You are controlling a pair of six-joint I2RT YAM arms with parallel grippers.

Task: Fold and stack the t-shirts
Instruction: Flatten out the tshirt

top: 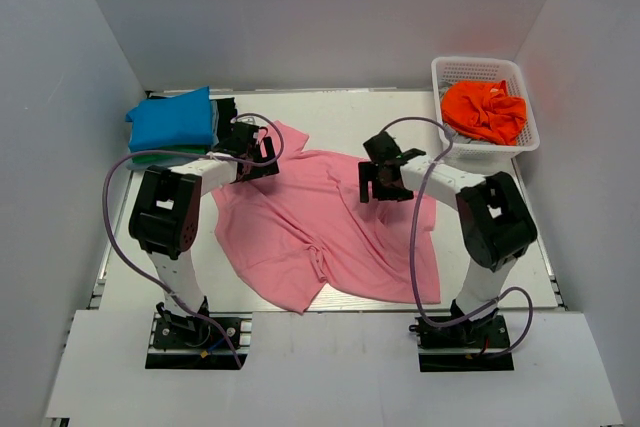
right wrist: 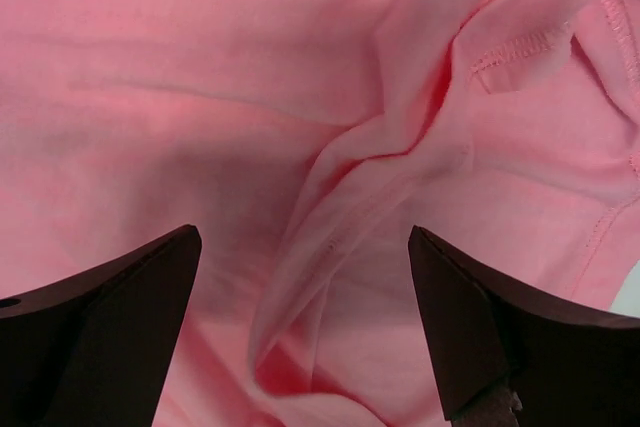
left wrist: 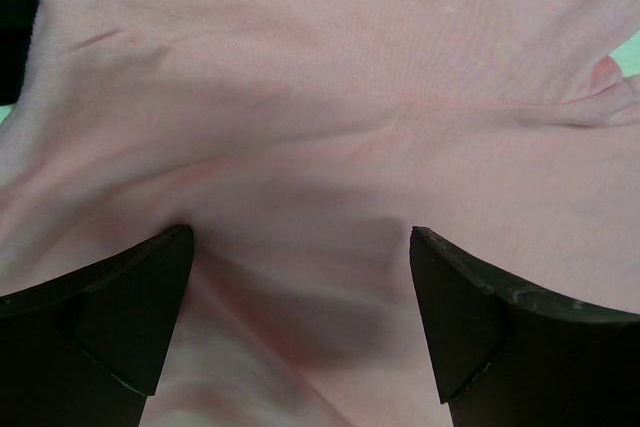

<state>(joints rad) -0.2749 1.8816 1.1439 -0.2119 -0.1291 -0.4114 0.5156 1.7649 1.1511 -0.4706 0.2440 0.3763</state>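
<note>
table (top: 340, 107), one pink t-shirt (top: 300, 232), one basket (top: 478, 61)

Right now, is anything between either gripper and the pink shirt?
Nothing visible. The left gripper and right gripper both hang open directly over the pink shirt. Each wrist view shows only pink cloth between the jaws. The cloth is bunched under the right one, but no other object is there.
</note>
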